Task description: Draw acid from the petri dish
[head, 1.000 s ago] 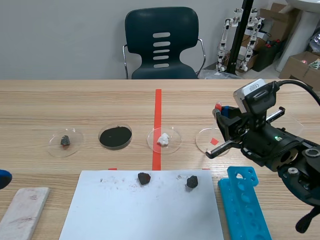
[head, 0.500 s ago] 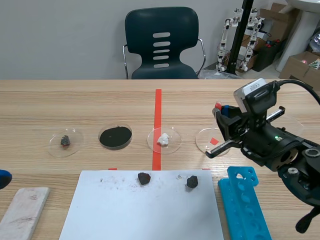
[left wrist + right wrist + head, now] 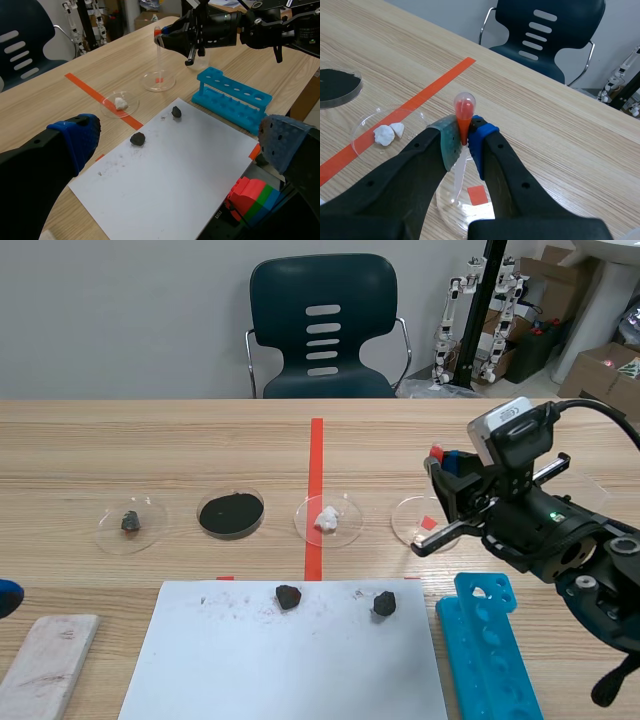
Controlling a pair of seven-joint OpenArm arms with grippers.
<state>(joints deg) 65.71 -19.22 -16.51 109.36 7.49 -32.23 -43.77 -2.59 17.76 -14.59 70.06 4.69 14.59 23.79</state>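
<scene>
Tape [image 3: 316, 460] ran orange-red down the middle of a pale wooden table [image 3: 150, 450], which ended before a grey wall [image 3: 120, 310], a dark chair [image 3: 322, 325] and, at the far right, boxes [image 3: 600, 365]. In a row of dishes [image 3: 231, 512] the rightmost, a clear dish [image 3: 405, 510] over a red square, lay under the right gripper [image 3: 443, 462], whose jaws pinched a red-bulbed dropper [image 3: 464, 112] upright, stem pointing down into it. Nearer, white paper [image 3: 290, 660] bore two rocks [image 3: 288, 596], with a blue rack [image 3: 490, 650] just beside it. The left gripper [image 3: 180, 140] hung high at the left, jaws spread wide, holding nothing.
</scene>
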